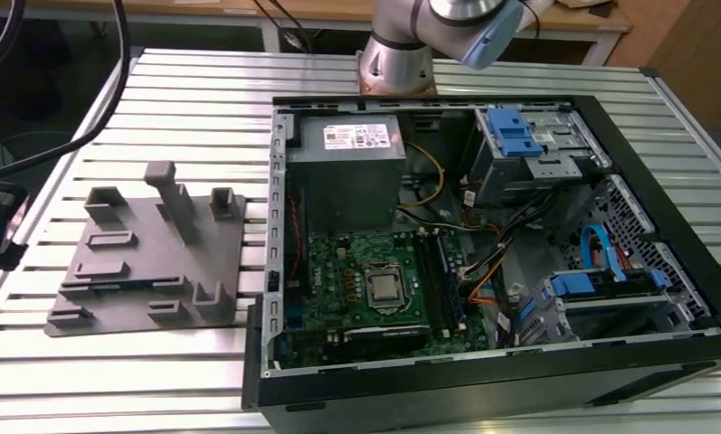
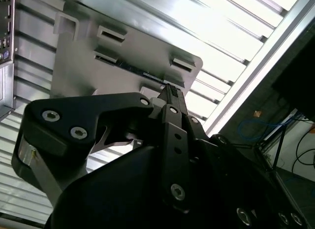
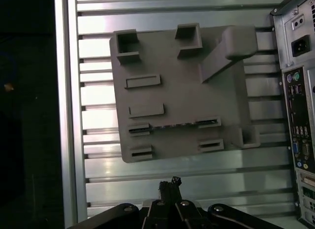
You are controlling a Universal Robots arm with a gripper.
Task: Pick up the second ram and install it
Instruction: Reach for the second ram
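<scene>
The second ram [image 3: 172, 125] is a thin dark strip standing on edge between two slotted holders of the grey fixture plate [image 3: 172, 81]. In the second wrist view the ram [image 2: 135, 70] is a dark line on that plate [image 2: 98, 76]. My gripper [image 3: 170, 182] hangs high over the slatted table just off the plate's edge, nearest the ram's side and apart from it. Its black fingers sit together, shut on nothing, as the gripper [image 2: 170, 89] also appears in the second wrist view. In the exterior view the plate [image 1: 143, 262] lies to the left of the open computer case [image 1: 649, 362].
Inside the case lie the green motherboard [image 1: 336, 271], long black memory slots [image 1: 439, 271], a power supply [image 1: 348, 154] and blue drive bays [image 1: 511, 131] with loose cables. The arm's base [image 1: 396, 63] stands behind the case. The case's rear panel [image 3: 300, 120] borders the plate.
</scene>
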